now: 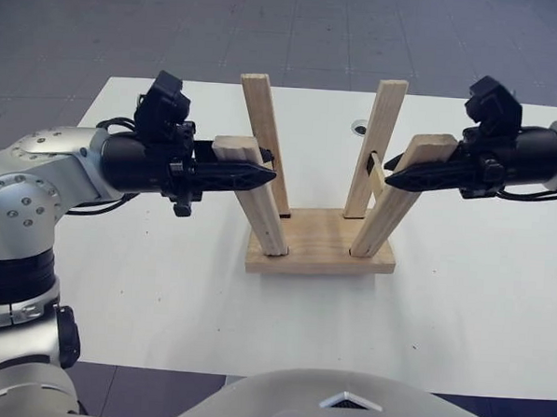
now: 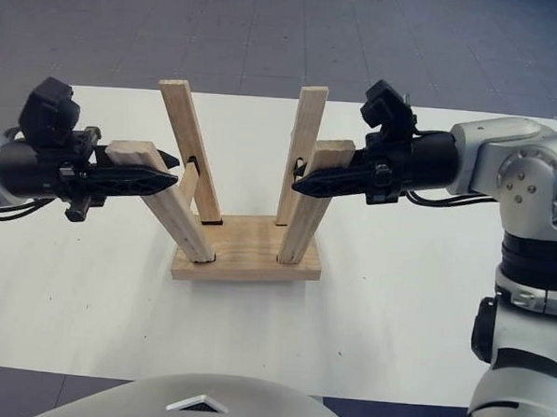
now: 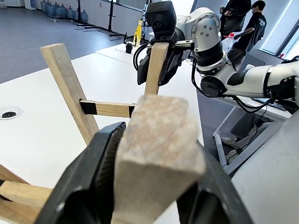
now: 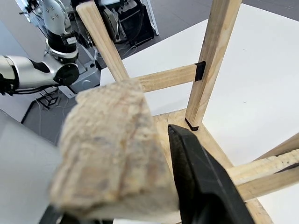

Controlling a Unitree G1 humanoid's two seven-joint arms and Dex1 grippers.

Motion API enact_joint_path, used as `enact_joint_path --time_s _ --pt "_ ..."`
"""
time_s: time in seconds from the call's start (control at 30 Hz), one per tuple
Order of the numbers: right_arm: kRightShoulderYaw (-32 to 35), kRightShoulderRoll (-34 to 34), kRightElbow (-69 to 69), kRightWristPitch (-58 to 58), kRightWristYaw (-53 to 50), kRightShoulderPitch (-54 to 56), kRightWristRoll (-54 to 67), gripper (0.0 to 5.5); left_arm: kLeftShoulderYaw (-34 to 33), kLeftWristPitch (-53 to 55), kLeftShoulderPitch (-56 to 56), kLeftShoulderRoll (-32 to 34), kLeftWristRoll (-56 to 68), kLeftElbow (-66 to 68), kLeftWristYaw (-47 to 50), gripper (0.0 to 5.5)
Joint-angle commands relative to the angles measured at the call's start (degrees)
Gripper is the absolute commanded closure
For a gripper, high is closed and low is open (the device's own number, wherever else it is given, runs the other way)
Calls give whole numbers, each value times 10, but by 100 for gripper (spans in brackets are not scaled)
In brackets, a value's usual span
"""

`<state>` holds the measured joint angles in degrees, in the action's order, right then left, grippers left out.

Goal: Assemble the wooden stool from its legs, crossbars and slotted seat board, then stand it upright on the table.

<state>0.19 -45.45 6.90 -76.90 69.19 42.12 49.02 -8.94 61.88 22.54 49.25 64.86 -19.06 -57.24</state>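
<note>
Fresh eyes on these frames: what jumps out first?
The stool sits upside down mid-table, its seat board flat on the white table and four legs pointing up. The left gripper clamps the top of the near left leg, and the right gripper clamps the near right leg, facing each other.

I logged silver-grey arms, left arm (image 1: 39, 170) and right arm (image 2: 516, 163), with rounded joint housings studded with small dark screws (image 1: 14, 214), black ribbed bands, black forearm tubes, boxy black wrist cameras (image 1: 165, 100) and loose black cables (image 1: 110, 122). The left gripper (image 1: 262, 175) and right gripper (image 1: 397, 177) had tapered black fingers.
</note>
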Motion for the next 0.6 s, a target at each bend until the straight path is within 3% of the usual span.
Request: enact_joint_path --time_s 0.03,0.23,0.43,0.6 --pt "8 52 -109 -148 -45 -15 35 407 66 76 -29 30 14 7 -50 399" --pt "-10 71 -177 -156 -89 1 54 407 90 76 -13 35 -6 56 -87 399" --pt "-26 72 -211 -145 -111 -16 39 407 78 54 24 -19 -48 151 -29 399" --pt "-11 76 -259 -126 -123 4 19 311 63 65 55 -28 -62 188 -24 302"
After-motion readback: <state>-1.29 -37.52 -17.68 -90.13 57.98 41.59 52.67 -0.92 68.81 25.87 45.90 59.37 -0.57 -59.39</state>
